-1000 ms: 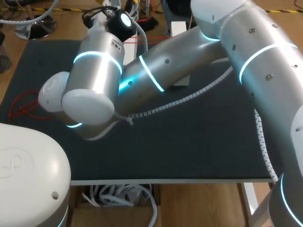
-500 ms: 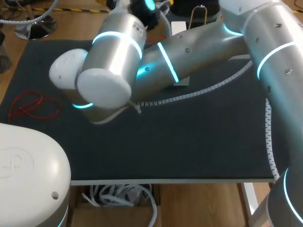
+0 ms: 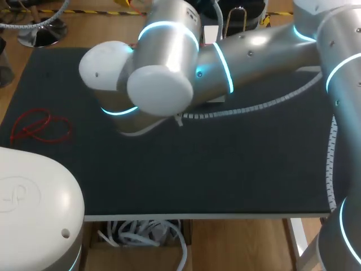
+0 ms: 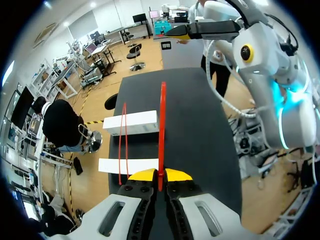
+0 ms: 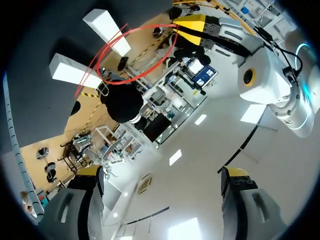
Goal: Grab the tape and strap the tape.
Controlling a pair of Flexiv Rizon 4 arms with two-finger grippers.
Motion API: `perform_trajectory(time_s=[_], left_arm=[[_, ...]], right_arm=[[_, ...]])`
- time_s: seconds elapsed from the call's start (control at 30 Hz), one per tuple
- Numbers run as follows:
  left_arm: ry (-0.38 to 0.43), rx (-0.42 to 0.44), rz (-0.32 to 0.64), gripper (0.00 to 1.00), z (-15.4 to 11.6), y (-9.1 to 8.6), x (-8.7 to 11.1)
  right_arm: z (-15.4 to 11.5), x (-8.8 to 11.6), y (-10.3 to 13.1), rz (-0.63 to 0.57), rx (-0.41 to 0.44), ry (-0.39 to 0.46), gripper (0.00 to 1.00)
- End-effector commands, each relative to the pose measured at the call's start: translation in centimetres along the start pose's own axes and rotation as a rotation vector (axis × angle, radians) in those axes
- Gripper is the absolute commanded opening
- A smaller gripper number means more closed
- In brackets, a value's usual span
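Observation:
My left gripper [image 4: 160, 176] is shut on a red tape [image 4: 162, 125] that stands up from its yellow tips and curves into a thin loop. In the right wrist view the same red tape [image 5: 135, 42] arcs out of the left gripper [image 5: 192, 25], well ahead of my right gripper [image 5: 162, 175]. The right gripper is wide open, with nothing between its fingers [image 5: 235, 175]. From the left wrist the right gripper [image 4: 180, 31] shows high above the far table. In the head view my right arm [image 3: 186, 68] crosses the table and reaches past the top edge of the picture.
A second red strap [image 3: 39, 127] lies loose on the dark mat [image 3: 225, 169] at the left. Two white blocks [image 4: 131, 122] [image 4: 127, 165] lie beside the held tape; one white block [image 3: 210, 34] shows at the far edge. My left arm's base [image 3: 34, 209] fills the near left corner.
My right arm has swung to the right and toward the far side of the table, uncovering the loose red strap at the left.

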State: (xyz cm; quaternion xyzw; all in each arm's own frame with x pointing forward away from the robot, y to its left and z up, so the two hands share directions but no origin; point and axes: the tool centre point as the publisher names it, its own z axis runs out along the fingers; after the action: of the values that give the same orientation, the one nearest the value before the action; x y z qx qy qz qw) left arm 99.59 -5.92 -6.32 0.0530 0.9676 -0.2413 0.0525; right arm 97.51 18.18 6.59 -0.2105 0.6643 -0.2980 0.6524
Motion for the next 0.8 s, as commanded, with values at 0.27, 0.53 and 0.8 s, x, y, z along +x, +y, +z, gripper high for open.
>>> perform_trajectory(time_s=[0.27,0.53,0.8], left_arm=[[0.092,-0.028,-0.115,0.0,0.9,4.6,2.5],[0.238,-0.078,-0.291,0.0,3.1,14.4,5.8],[0.353,-0.139,-0.425,0.0,4.8,23.6,8.9]], right_arm=[[0.0,0.0,-0.6,-0.005,-0.036,-0.001,1.0],[0.0,0.0,-0.6,-0.005,-0.036,-0.001,1.0],[0.0,0.0,-0.6,-0.005,-0.036,-0.001,1.0]])
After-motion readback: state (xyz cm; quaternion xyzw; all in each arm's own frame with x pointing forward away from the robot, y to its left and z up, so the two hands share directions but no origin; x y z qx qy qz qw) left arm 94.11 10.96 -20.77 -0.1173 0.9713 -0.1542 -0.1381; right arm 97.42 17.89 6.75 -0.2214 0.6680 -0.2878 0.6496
